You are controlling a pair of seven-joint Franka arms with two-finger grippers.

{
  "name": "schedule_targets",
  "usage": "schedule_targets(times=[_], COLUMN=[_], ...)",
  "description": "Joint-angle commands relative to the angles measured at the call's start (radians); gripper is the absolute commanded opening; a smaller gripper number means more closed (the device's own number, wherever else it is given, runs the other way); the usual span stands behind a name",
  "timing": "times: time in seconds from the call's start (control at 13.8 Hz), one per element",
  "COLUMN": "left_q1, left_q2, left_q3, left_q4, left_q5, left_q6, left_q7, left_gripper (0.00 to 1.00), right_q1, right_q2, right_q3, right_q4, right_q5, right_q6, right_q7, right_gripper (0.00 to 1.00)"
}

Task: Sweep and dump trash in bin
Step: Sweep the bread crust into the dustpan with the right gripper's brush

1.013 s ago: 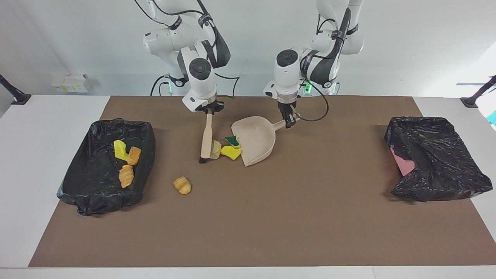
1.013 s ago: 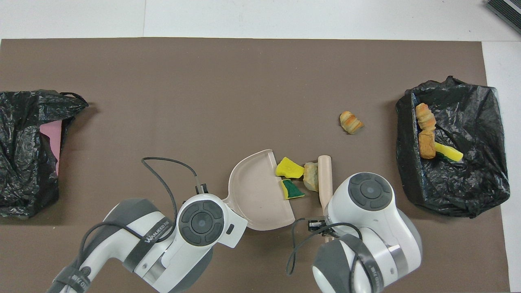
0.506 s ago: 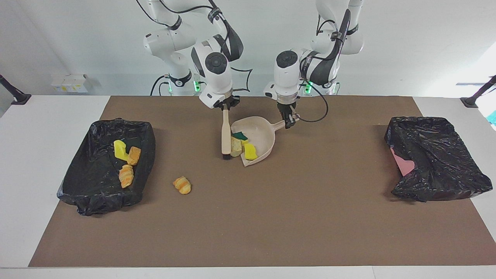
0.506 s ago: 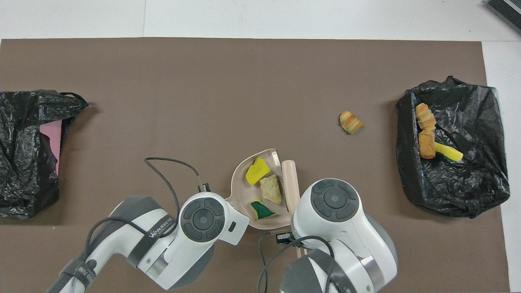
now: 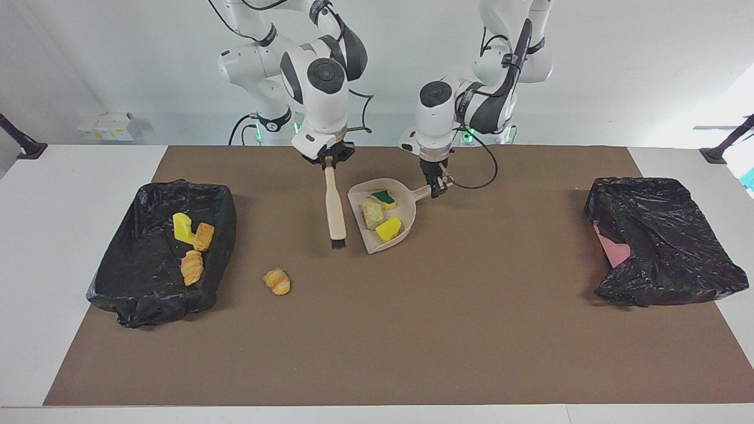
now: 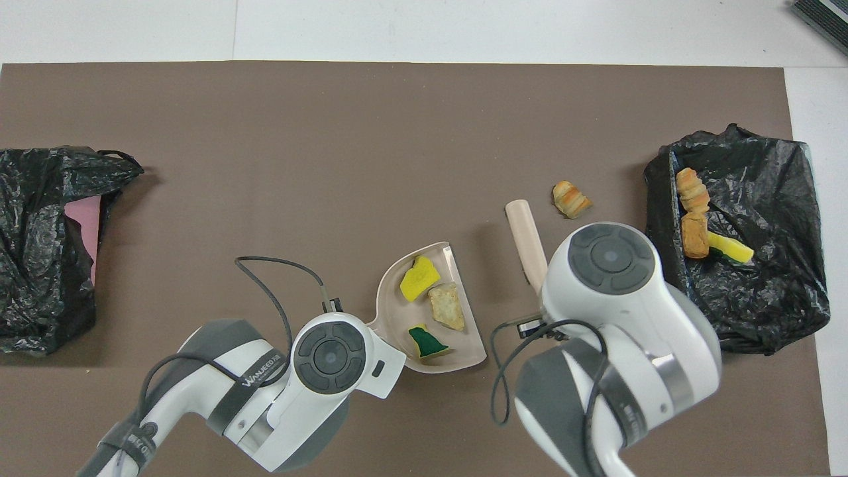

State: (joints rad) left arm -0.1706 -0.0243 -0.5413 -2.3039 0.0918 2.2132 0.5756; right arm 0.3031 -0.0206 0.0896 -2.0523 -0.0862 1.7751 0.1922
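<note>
The beige dustpan (image 5: 407, 207) (image 6: 392, 315) rests on the brown mat, and my left gripper (image 5: 436, 187) is shut on its handle. Three pieces of trash lie in the pan: a yellow-and-green sponge (image 5: 383, 198) (image 6: 427, 342), a tan bread lump (image 5: 371, 214) (image 6: 447, 307) and a yellow sponge (image 5: 389, 228) (image 6: 419, 278). My right gripper (image 5: 327, 160) is shut on the top of the brush (image 5: 334, 206) (image 6: 525, 235), which hangs bristles-down beside the pan's mouth. A croissant (image 5: 277, 281) (image 6: 571, 199) lies loose on the mat, between the brush and the bin (image 5: 147, 294) (image 6: 768, 179).
The black-lined bin at the right arm's end holds a yellow sponge (image 5: 182, 228), a bread lump (image 5: 204, 236) and a croissant (image 5: 192, 267). A second black-lined bin (image 5: 665, 235) (image 6: 33, 199) with a pink patch showing stands at the left arm's end. In the overhead view both wrists hide their grippers.
The brush pushed the three pieces into the dustpan, then drew back toward the right arm's end. The pan shifted slightly; the loose croissant stayed put.
</note>
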Motion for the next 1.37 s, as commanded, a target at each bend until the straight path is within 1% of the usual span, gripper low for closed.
schedule_targets(times=[0.0,0.14,0.22,0.43,0.51,0.58,0.65,0.8,0.94,1.16,1.3], left_q1=[-0.012,-0.013,-0.018,-0.021,-0.021,-0.021,-0.023,-0.043,-0.044,-0.043,-0.043], left_q2=[0.004,0.003,0.001,-0.014,-0.017,-0.019,-0.023,-0.032,-0.034,-0.034,-0.029], left_q3=[0.009,0.009,0.009,0.009,0.009,0.009,0.007,0.006,0.0,-0.002,-0.003], left_q4=[-0.008,-0.008,-0.009,-0.012,-0.012,-0.012,-0.012,-0.011,-0.012,-0.011,-0.009], left_q5=[-0.012,-0.012,-0.012,-0.009,-0.003,0.0,0.005,0.077,0.103,0.103,0.103], left_q6=[0.025,0.022,0.019,0.02,0.019,0.019,0.017,0.005,-0.004,-0.004,-0.004], left_q7=[-0.026,-0.054,-0.074,-0.105,-0.105,-0.112,-0.135,-0.218,-0.249,-0.249,-0.247], left_gripper=[0.0,0.0,0.0,0.0,0.0,0.0,0.0,0.0,0.0,0.0,0.0], right_q1=[-0.099,-0.185,-0.206,-0.228,-0.236,-0.251,-0.28,-0.273,-0.262,-0.191,-0.148], right_q2=[0.096,0.143,0.163,0.218,0.246,0.267,0.275,0.31,0.323,0.315,0.295], right_q3=[0.009,0.007,0.009,0.007,0.007,0.007,0.007,0.007,0.018,0.018,0.018], right_q4=[0.122,0.162,0.172,0.179,0.202,0.224,0.225,0.224,0.207,0.192,0.163], right_q5=[-0.119,-0.15,-0.183,-0.246,-0.272,-0.28,-0.318,-0.334,-0.308,-0.161,-0.039], right_q6=[-0.005,0.038,0.065,0.124,0.133,0.167,0.178,0.181,0.17,0.136,0.109], right_q7=[-0.138,-0.251,-0.293,-0.312,-0.315,-0.312,-0.313,-0.307,-0.3,-0.298,-0.281], right_gripper=[0.0,0.0,0.0,0.0,0.0,0.0,0.0,0.0,0.0,0.0,0.0])
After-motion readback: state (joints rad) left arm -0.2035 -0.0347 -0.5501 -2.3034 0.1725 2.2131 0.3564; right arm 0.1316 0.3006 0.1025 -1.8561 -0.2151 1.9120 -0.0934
